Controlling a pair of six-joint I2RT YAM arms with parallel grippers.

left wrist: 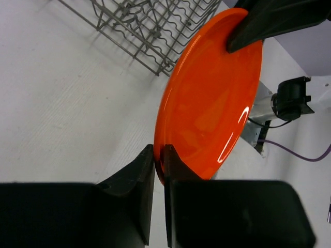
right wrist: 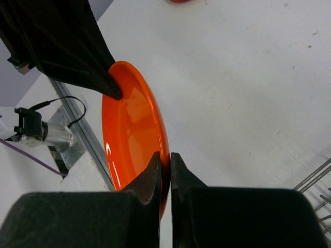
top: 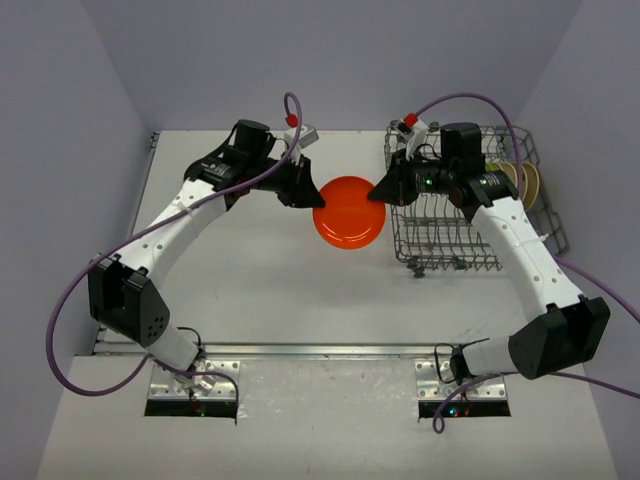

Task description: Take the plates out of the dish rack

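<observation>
The orange plate hangs above the table between both arms, left of the dish rack. My left gripper is shut on its left rim; in the left wrist view the rim sits between the fingers of this gripper and the plate is roughly level. My right gripper is shut on the opposite rim, as the right wrist view shows with the plate. Beige plates stand at the rack's far right end. A lime green plate shows.
The grey wire rack shows in the left wrist view and at the right wrist view's corner. Purple cables loop off both arms. Grey walls enclose the table on three sides. Arm base mounts sit at the near edge.
</observation>
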